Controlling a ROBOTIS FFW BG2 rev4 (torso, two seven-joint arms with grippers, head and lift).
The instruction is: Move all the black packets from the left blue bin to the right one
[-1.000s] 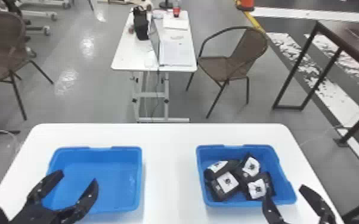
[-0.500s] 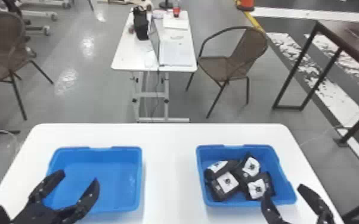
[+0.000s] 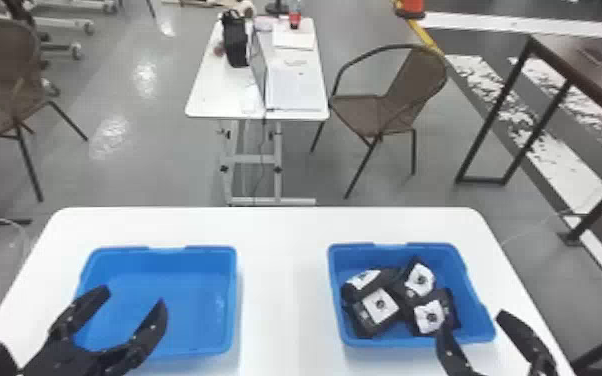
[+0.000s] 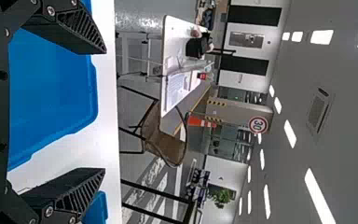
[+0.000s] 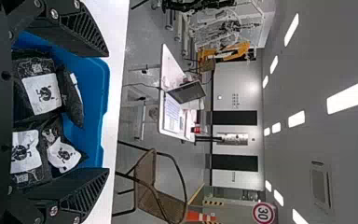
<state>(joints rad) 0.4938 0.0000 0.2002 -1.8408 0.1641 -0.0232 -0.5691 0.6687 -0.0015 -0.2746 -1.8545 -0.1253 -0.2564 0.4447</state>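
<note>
Four packets (image 3: 381,306) lie in the right bin (image 3: 471,300), lower right of the frame; our left tool (image 3: 134,296), lower left, and right tool (image 3: 472,321), lower right, are spread

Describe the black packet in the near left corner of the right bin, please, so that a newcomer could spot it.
On the white table, look to the right-hand blue bin. Inside it, the black packet wanted shows a squarish white label. It alone sits in the near left corner, with one neighbour behind it and another neighbour to its right.
</note>
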